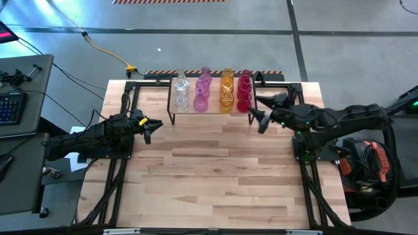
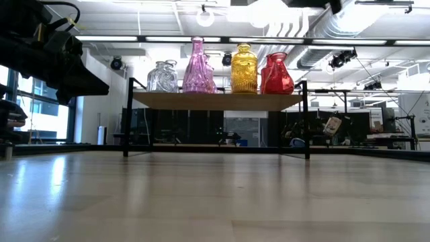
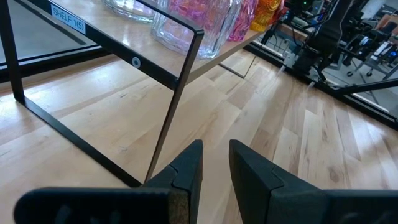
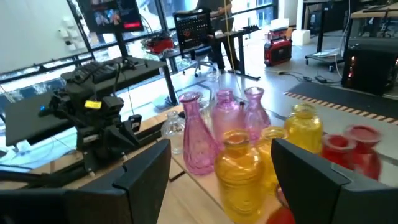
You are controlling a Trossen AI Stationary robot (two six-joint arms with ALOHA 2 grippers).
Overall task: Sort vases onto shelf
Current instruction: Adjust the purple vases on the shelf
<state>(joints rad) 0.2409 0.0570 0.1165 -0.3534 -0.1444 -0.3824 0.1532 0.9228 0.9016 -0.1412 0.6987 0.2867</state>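
The vases (image 1: 210, 90) all stand on the shelf (image 1: 176, 112), grouped in colour columns: clear, pink, amber, red. No vase shows on the bare tabletop (image 1: 209, 176) in the high view, so the sorting looks finished or in its last placement.

The right gripper (image 1: 256, 109) is at the red end of the shelf, fingers spread wide and holding nothing. The red vases (image 1: 244, 91) sit just beyond its fingertips, the amber vases (image 4: 239, 171) and pink vases (image 4: 198, 140) farther across from it. My judgement is that it is at the release of the last red vase, or about to draw clear.

The left gripper (image 1: 151, 126) waits near the shelf's clear-vase end, fingers pressed almost together with only a thin gap, empty; the shelf leg (image 3: 174, 106) stands just ahead of it.

The next move probably calls for the right gripper to back straight away from the red vases without brushing them, since they stand close together and would tip easily.
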